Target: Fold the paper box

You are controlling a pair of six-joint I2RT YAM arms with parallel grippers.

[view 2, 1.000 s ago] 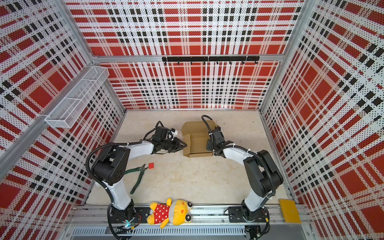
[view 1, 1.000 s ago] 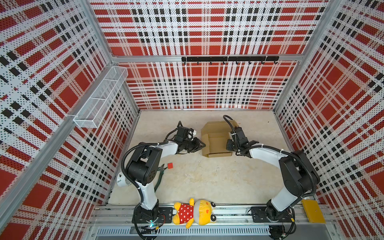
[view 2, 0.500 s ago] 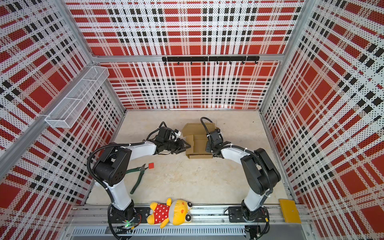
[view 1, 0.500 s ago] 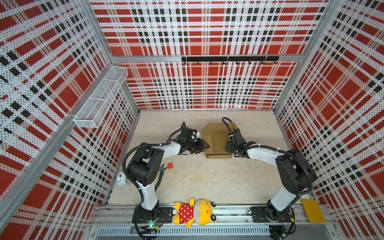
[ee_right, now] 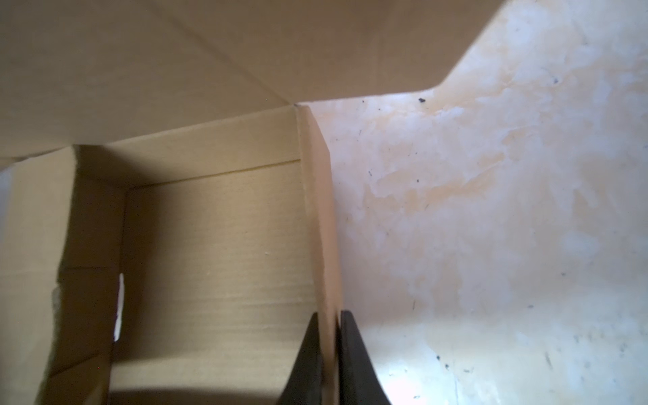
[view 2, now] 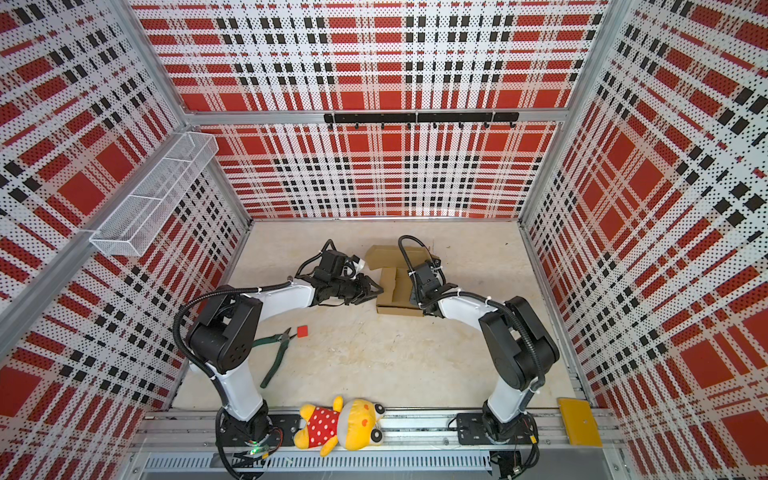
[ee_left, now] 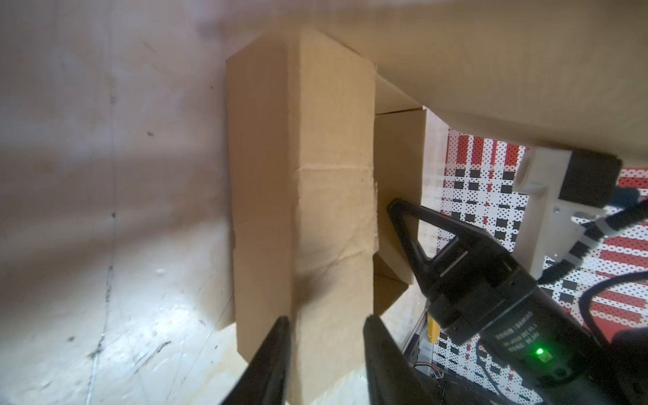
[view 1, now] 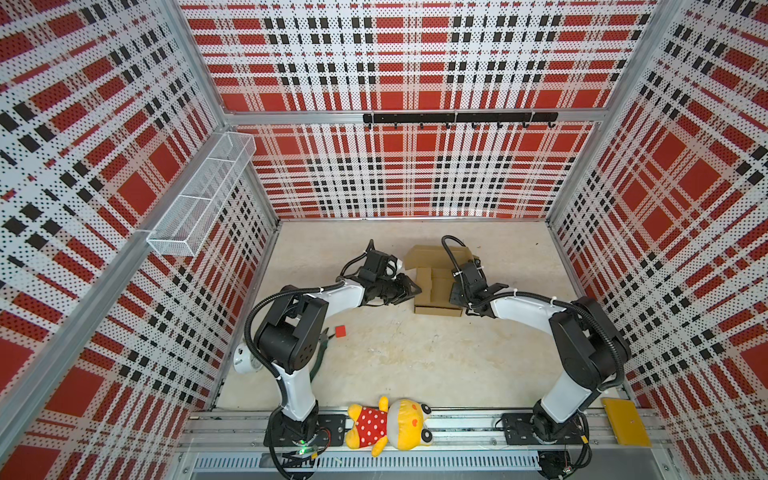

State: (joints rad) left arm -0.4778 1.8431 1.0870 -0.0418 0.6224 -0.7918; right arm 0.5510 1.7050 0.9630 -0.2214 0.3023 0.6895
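Right hand (ee_right: 329,315): closed tight on the thin right wall of the paper box (view 1: 434,293), with one finger inside and one outside.
Left hand (ee_left: 326,322): the fingers stand partly apart, one on each side of the folded side flap (ee_left: 329,210). I cannot tell if they really pinch it or only touch it.
Place of the box: on the bench (view 1: 415,365), between the two hands, half formed, with the lid flap (view 1: 428,253) open on the far side.
Risk at the right grip: only a small bite of cardboard is held, so a hard pull can crease or tear the wall, and a soft grip can let it slip out.
Risk at the left flap: it looks stiff and probably wants to spring back. If the push is oblique, it can buckle at its wrinkled crease instead of sitting down inside.
Risk for the box: it is surely light, so a push from the left can slide it or turn it around the right grip.
Risk between the hands: they are near each other across a narrow box and can knock together.
Risk from the lid: it seems to lean over the cavity and can fall in the way.
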